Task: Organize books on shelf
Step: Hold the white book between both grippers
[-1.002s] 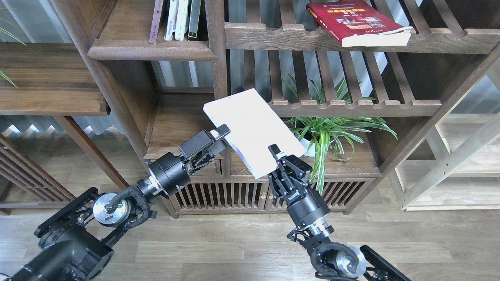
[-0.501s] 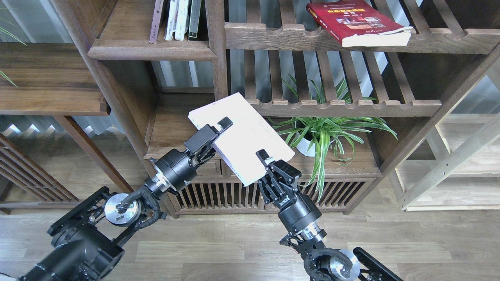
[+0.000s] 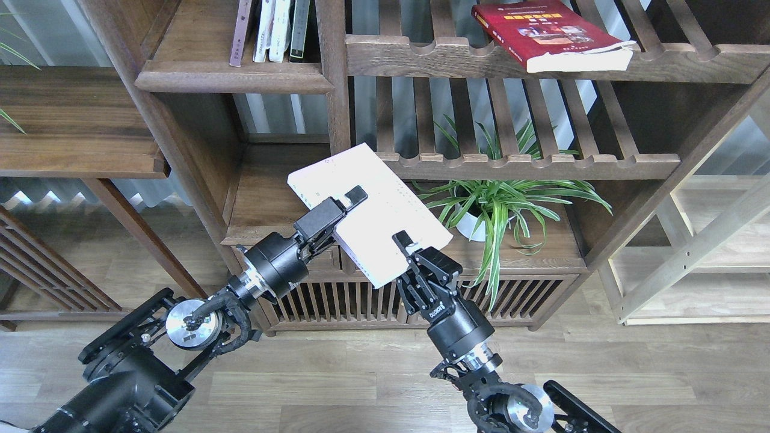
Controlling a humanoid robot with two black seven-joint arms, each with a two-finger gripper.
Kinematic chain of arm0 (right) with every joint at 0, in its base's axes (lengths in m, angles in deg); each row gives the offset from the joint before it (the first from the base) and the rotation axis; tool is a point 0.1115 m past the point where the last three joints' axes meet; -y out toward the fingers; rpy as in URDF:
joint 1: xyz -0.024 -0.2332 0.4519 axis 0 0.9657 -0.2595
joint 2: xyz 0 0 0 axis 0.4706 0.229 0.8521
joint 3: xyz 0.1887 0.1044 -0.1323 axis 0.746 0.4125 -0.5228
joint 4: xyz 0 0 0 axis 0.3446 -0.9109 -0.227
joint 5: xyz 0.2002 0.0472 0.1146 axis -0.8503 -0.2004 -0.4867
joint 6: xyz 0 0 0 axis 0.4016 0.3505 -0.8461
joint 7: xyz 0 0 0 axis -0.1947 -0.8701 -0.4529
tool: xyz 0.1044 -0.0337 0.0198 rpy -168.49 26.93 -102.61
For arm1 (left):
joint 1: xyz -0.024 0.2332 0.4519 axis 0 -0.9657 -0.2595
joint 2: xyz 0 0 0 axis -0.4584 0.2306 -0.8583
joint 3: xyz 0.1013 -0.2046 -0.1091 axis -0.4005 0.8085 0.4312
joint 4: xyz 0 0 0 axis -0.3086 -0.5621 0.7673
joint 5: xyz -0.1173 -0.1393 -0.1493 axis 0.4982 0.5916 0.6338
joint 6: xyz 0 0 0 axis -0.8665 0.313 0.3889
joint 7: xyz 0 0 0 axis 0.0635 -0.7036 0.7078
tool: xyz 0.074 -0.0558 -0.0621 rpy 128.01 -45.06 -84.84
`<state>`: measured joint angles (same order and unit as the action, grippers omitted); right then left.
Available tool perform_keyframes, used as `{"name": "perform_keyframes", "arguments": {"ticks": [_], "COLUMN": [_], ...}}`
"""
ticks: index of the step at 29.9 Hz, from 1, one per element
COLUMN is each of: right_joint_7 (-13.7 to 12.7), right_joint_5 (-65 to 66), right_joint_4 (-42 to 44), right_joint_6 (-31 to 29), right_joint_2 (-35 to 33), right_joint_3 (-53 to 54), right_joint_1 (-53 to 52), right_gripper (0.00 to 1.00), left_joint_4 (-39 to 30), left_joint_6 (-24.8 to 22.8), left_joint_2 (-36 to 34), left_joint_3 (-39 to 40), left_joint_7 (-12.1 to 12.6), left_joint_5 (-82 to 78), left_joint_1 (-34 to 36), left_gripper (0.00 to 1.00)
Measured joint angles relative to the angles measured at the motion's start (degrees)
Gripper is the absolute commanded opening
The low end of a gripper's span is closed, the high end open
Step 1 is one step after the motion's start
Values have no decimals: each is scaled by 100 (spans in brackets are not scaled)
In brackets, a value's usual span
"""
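A plain white book (image 3: 367,204) is held tilted in the air in front of the bookcase. My right gripper (image 3: 409,248) is shut on its near lower edge. My left gripper (image 3: 349,209) is at the book's left edge, its jaws apart. Its upper finger (image 3: 356,195) lies over the top cover and the lower one is hidden underneath. The thick red book (image 3: 550,33) with a yellow title lies flat on the top slatted rack at the right. The solid walnut shelf (image 3: 234,81) is at the upper left, with several upright books (image 3: 274,30) on it.
A thick post (image 3: 334,72) divides the solid shelf from the slatted racks (image 3: 529,165). A potted spider plant (image 3: 493,204) stands just right of the white book. A lower shelf board (image 3: 271,192) lies behind my left gripper. A slatted cabinet (image 3: 355,300) sits below.
The white book has moved left and slightly down with my right gripper. My left gripper has advanced to the right until its upper finger lies over the book's cover.
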<state>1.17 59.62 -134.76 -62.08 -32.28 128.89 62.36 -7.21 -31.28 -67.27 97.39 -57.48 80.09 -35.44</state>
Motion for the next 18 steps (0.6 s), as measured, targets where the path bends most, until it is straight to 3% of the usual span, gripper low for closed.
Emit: {"name": "perform_keyframes", "arguments": {"ticks": [12,18], "right_joint_7": [0,0], "right_joint_5": [26,41], "right_joint_4": [-4,-3], "right_joint_6": [-1,-3], "right_joint_2": [0,0], "right_joint_3": [-2,-3], "right_joint_1": [-6,-8], "right_gripper": [3,3], "left_joint_4": [-49,-65], "left_joint_6": [-26,-38], "left_joint_2": [0,0], "left_joint_3": [14,15], "left_joint_7": [-15,-16], "left_joint_5": [-12,-12], "left_joint_1": [22,24], "left_gripper": [45,26]}}
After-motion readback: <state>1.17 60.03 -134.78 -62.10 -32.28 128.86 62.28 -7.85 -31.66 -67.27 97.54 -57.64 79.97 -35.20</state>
